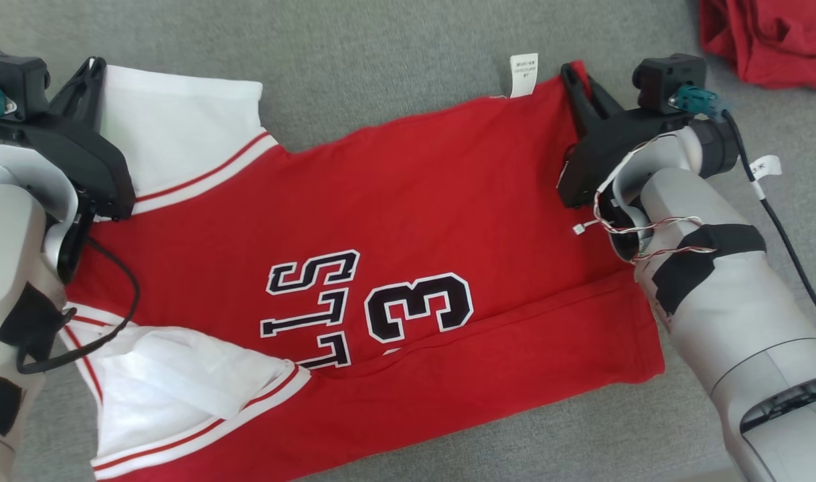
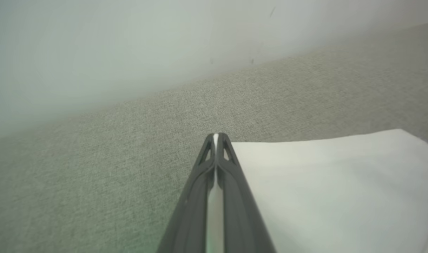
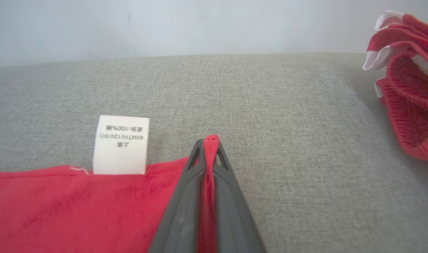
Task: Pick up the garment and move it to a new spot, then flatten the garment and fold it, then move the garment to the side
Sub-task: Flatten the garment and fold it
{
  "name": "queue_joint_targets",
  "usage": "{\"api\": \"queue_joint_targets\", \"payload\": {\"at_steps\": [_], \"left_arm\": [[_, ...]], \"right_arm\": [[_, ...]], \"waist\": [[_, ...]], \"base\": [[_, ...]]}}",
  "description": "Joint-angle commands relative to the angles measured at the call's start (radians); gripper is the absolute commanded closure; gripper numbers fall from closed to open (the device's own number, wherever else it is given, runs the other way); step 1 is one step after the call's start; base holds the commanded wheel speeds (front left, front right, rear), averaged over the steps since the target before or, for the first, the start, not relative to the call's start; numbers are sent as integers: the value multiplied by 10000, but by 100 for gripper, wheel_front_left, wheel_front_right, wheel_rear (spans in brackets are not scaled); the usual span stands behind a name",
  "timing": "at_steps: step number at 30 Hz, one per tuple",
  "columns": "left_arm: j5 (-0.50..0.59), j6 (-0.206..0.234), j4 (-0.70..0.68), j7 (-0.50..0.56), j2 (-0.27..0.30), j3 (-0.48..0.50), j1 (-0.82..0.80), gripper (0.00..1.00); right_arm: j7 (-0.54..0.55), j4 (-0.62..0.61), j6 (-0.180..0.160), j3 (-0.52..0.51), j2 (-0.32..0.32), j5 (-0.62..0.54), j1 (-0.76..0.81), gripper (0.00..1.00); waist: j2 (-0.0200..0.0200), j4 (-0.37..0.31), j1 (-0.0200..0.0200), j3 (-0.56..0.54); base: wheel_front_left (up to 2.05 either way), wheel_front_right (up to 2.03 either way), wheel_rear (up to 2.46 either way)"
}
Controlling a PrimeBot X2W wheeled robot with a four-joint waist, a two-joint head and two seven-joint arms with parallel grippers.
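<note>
A red jersey [image 1: 408,254] lies spread across the middle of a grey cloth surface [image 1: 381,60], its far edge running from 10 o'clock to 2 o'clock in the head view. The left gripper [image 1: 94,65], at 10 o'clock, is clenched on the far corner of a white sleeve [image 1: 180,127]; in the left wrist view a thin strip of white cloth shows pinched between the two dark fingers of that gripper [image 2: 215,135]. The right gripper [image 1: 572,70], at 2 o'clock, is clenched on the red hem corner, and the right wrist view shows a red fold squeezed between the fingers of that gripper [image 3: 208,138]. The jersey's chest bears a large black "3" [image 1: 418,304] outlined in white and, beside it at 9 o'clock, the letters "LLS" [image 1: 314,308]; both lie sideways, and the word's start is hidden under a folded white sleeve at 7 o'clock. A white care label [image 3: 120,144] sticks out from the hem at 12 o'clock, printed upside down with "60MTH(120/60)" and "100%"; its other characters are too small to read. A second red garment [image 1: 762,40] with white trim lies bunched at 1 o'clock, cut off by the frame. A small white tag [image 1: 764,167] hangs on the right arm's cable, its print unreadable.
</note>
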Motion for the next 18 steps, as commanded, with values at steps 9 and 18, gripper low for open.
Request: {"api": "queue_joint_targets", "payload": {"at_steps": [9,18], "left_arm": [[-686,11,-728,-1162,-154,-424,799,100],[-1260,188,-3120,-1598,57,-18,3034,100]], "right_arm": [[-451,-209,-29,496,-442,623,905,100],[-705,-1493,-29,869,-1356,1379,2563,100]], "waist": [[-1,535,-1,-1296],[-1,1059,-1,-2051]], "base": [[0,0,0],[0,0,0]]}}
